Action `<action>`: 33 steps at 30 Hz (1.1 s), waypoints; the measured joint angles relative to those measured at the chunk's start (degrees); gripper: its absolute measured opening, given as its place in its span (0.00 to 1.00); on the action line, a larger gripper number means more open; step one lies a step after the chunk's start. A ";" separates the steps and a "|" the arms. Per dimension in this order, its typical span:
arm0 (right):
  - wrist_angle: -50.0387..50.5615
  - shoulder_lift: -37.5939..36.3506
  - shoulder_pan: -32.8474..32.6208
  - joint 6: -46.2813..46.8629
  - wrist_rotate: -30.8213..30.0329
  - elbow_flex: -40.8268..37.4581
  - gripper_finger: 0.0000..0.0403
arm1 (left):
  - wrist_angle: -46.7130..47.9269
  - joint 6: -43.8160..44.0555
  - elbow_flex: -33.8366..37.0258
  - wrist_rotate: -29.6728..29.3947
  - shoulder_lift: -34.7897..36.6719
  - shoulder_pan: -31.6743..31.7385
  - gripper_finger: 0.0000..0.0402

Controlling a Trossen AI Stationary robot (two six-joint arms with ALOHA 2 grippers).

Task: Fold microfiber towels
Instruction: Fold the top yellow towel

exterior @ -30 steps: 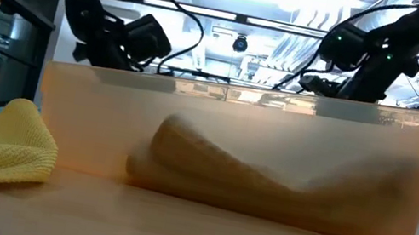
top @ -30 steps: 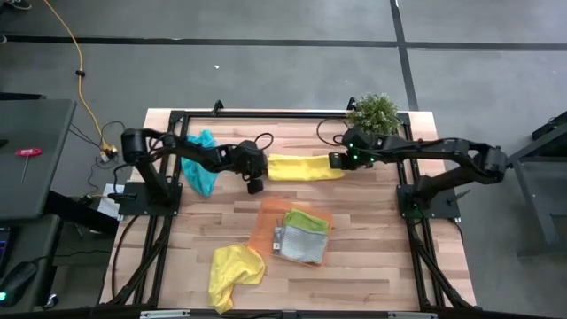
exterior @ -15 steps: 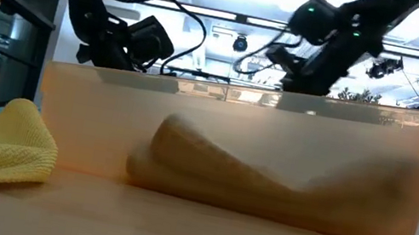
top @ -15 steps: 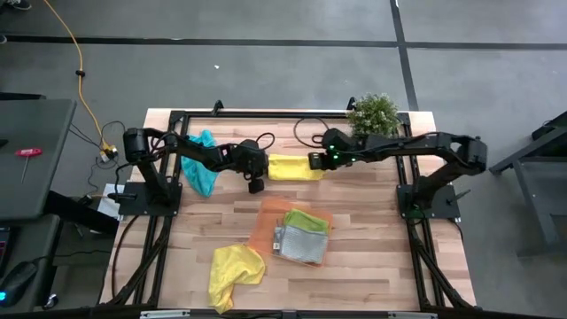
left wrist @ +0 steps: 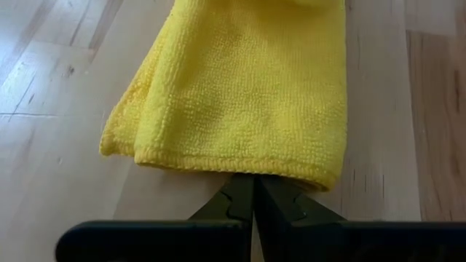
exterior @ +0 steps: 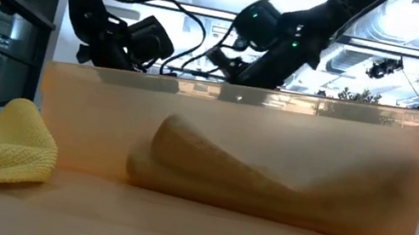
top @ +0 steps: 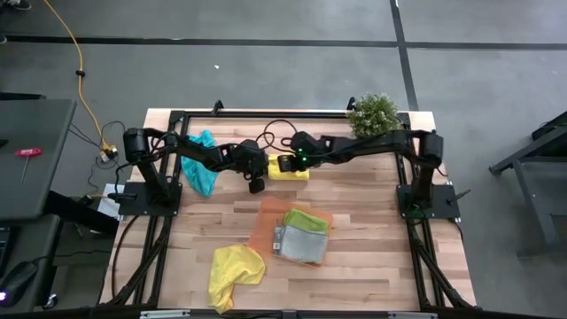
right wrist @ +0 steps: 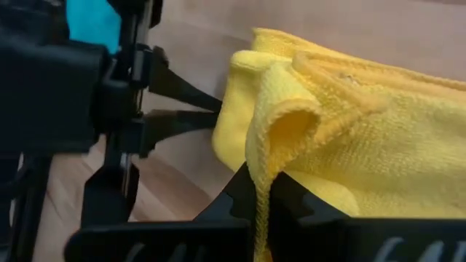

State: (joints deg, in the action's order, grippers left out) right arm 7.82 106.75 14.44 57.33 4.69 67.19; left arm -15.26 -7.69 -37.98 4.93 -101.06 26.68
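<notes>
Two claws (left wrist: 253, 200) (right wrist: 261, 196) pinching one folded, doubled-over yellow towel (top: 290, 167)

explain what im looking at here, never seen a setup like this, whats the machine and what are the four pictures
It is a robot with two dark arms at a wooden table, each ending in a two-finger claw.

One picture looks straight down. One sits at table height, behind the orange tray. The other two come from cameras on each arm's wrist.

On the table lie a teal towel, a crumpled yellow towel, the tray holding a green towel and a grey towel, and a potted plant.

Mid-table, the left claw is shut on one edge of a second yellow towel. The right claw pinches its other end, carried across toward the left claw, making a fold.
</notes>
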 joint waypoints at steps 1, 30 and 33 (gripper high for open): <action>-0.13 0.87 0.00 0.69 0.01 0.66 0.00 | -0.02 0.01 0.00 0.00 0.00 0.00 0.00; -10.65 0.68 3.70 -0.91 9.31 2.11 0.56 | 4.09 -0.52 0.10 -0.63 5.77 4.56 0.00; -11.38 -0.38 4.44 -4.94 11.57 2.11 0.58 | 6.09 -1.37 0.07 -0.60 9.68 6.64 0.00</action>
State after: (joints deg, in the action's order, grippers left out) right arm -3.56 106.37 18.88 52.40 16.26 69.30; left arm -9.17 -9.07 -37.91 4.33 -91.38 33.32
